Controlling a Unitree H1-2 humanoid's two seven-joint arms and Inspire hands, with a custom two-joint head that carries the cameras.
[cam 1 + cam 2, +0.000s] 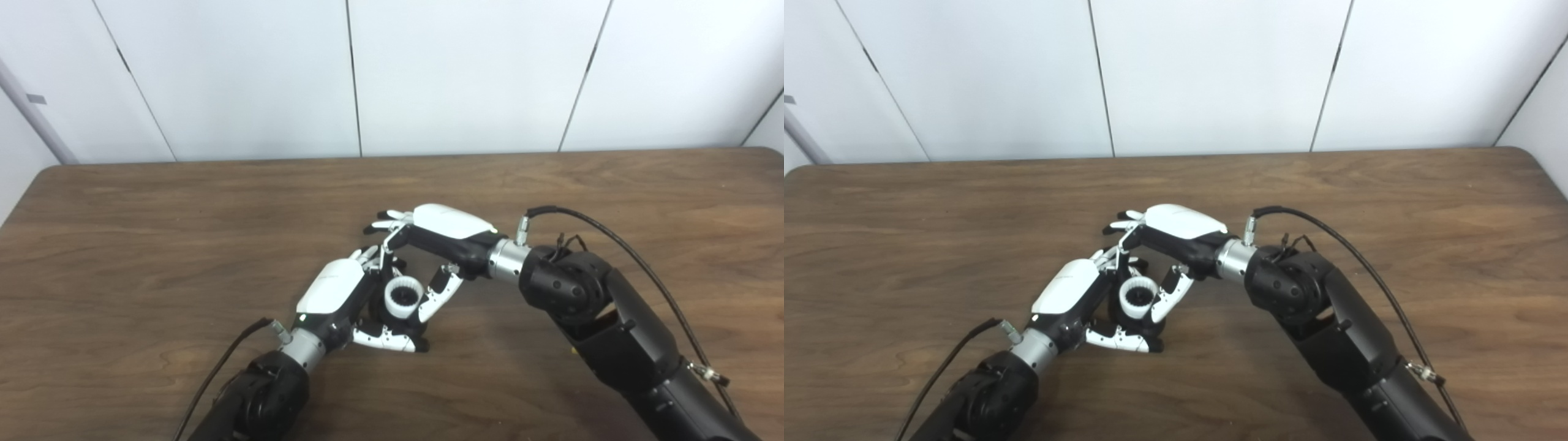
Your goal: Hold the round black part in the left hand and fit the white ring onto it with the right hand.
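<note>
Looking down from the head cameras, we saw both hands meeting near the middle of the brown wooden table (184, 202), a little toward our side. The left hand (334, 293) was closed around the round black part (1118, 313), its thumb lying along the near side and its other fingers curled behind. We could see little of the black part itself, only dark patches beneath and beside the white ring (403, 297).

The ring sat at the top of that grasp with its open mouth facing upward and slightly toward us, its axis close to upright. Its inner wall showed fine ribs around a dark centre. Whether it was fully seated on the black part we could not tell.

The right hand (438, 239) reached in from the right, palm down, with its thumb touching the ring's right side and its fingers (1127, 228) stretched over the far side above the left hand. We could not tell whether those fingers pinched the ring or only hovered.

Both views gave nearly the same picture; the right eye view showed a little more of the table's rounded right corner. White wall panels (1213, 73) stood behind.
</note>
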